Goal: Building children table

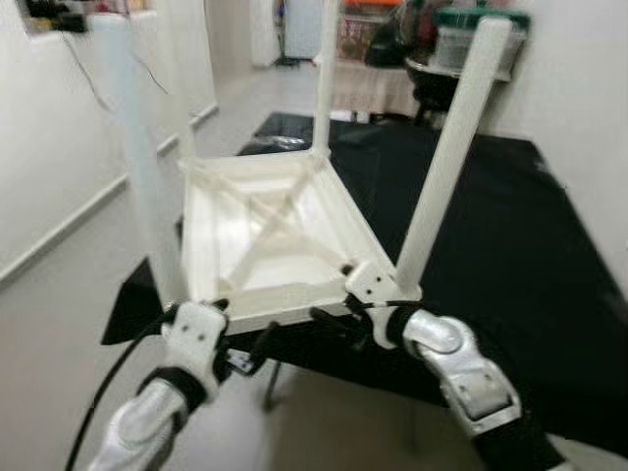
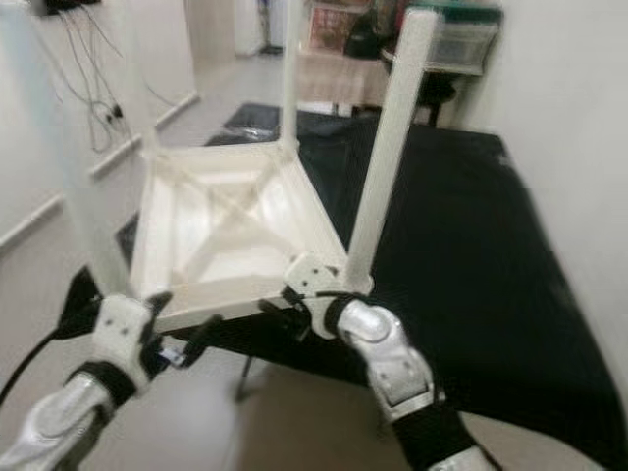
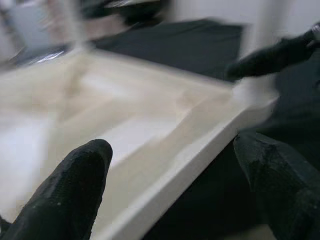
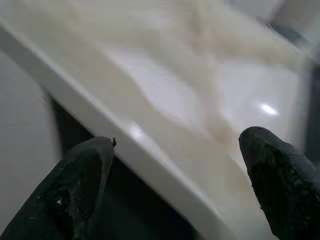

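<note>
A black-covered surface [image 1: 510, 255] is filling the centre and right of the head views, running from the upper middle down to the lower right, with a pale floor [image 1: 59, 324] lying along the left side. On the near left part of the black cover a white children's table [image 1: 270, 245] is lying upside down, its underside with crossed ribs facing up across the middle of the frame, and its legs are standing upward: one long leg [image 1: 446, 162] is slanting up toward the upper right, another leg [image 1: 137, 167] is rising blurred at the left, and two more are showing at the far corners near the top. At the lower left of the frame the left gripper [image 1: 240, 343] is reaching up to the table's near rim, its black fingers [image 3: 65, 195] spread apart with the white edge running between them in the left wrist view. At the lower right of centre the right gripper [image 1: 339, 319] is sitting at the near right corner, just below the slanting leg, its fingers [image 4: 280, 180] likewise spread on either side of the rim, and I cannot tell whether they are touching it
</note>
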Tool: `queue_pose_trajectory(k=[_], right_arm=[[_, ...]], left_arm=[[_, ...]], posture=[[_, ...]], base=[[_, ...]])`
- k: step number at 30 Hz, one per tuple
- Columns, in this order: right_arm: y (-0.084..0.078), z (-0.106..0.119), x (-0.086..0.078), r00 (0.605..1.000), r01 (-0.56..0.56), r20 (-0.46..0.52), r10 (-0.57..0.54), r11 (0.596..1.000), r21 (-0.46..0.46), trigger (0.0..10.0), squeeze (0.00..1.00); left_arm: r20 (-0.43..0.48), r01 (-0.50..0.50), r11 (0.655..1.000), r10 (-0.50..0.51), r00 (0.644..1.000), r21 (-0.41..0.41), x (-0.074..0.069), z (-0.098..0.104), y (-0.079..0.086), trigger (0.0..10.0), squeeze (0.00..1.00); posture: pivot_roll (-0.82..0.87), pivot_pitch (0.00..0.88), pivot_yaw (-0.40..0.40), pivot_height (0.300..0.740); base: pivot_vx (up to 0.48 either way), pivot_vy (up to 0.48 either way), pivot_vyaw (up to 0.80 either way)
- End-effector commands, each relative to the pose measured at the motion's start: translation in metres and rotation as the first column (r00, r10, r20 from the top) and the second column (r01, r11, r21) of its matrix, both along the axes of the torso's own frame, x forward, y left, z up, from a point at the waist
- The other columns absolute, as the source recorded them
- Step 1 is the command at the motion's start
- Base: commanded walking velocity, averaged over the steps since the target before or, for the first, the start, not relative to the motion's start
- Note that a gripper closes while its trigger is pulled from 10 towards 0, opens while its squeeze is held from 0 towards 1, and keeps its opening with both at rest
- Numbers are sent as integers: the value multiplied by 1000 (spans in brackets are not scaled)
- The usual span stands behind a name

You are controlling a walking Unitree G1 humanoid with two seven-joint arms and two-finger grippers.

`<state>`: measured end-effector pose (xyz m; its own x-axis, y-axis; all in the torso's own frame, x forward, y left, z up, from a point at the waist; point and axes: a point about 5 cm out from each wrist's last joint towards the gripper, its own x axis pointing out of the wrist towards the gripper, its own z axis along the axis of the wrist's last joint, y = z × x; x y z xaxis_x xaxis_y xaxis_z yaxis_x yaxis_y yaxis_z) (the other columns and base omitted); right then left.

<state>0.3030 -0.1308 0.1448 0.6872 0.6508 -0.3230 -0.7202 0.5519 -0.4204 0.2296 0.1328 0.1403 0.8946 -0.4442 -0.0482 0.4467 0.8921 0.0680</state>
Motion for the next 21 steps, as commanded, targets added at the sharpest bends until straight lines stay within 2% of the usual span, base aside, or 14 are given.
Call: queue_pose_trajectory(k=[1, 4, 6, 11, 14, 17, 19, 21], right_arm=[[-1, -4, -5, 998, -49, -34, 48, 999, -22, 10000, 0], [-10, -1, -9, 986, -158, -76, 148, 977, -147, 10000, 0], [-14, 0, -9, 980, -192, -90, 177, 957, -216, 10000, 0], [-12, 4, -7, 978, -206, -96, 186, 940, -272, 10000, 0], [-1, 9, -11, 955, -294, -103, 277, 923, -250, 10000, 0], [4, 9, -11, 950, -312, -109, 294, 914, -260, 10000, 0], [15, 4, -11, 933, -358, -160, 322, 875, -325, 10000, 0], [21, 3, -10, 930, -365, -171, 324, 864, -346, 10000, 0]], left_arm=[[-31, 30, 1000, -30, 999, 0, -4, -5, -6, 10000, 0], [-56, 95, 995, -94, 994, 15, -8, -8, -14, 10000, 0], [-66, 118, 993, -116, 991, 20, -10, -10, -17, 10000, 0], [-68, 112, 993, -110, 992, 26, -9, -10, -17, 10000, 0], [-68, 91, 995, -88, 994, 35, -8, -11, -16, 10000, 0], [-66, 80, 996, -77, 995, 39, -8, -11, -15, 10000, 0], [-67, 59, 997, -55, 996, 50, -7, -12, -12, 10000, 0], [-65, 43, 998, -40, 997, 54, -5, -13, -11, 10000, 0]], posture=[[43, 0, -51, 740], [40, 0, -54, 740], [40, 0, -54, 740], [38, 0, -58, 740], [42, 0, -59, 740], [42, 0, -59, 740], [41, 0, -53, 740], [41, 0, -53, 740]], base=[[0, 0, 0], [0, 0, 0], [0, 0, 0], [0, 0, 0], [0, 0, 0], [0, 0, 0], [0, 0, 0], [0, 0, 0]])
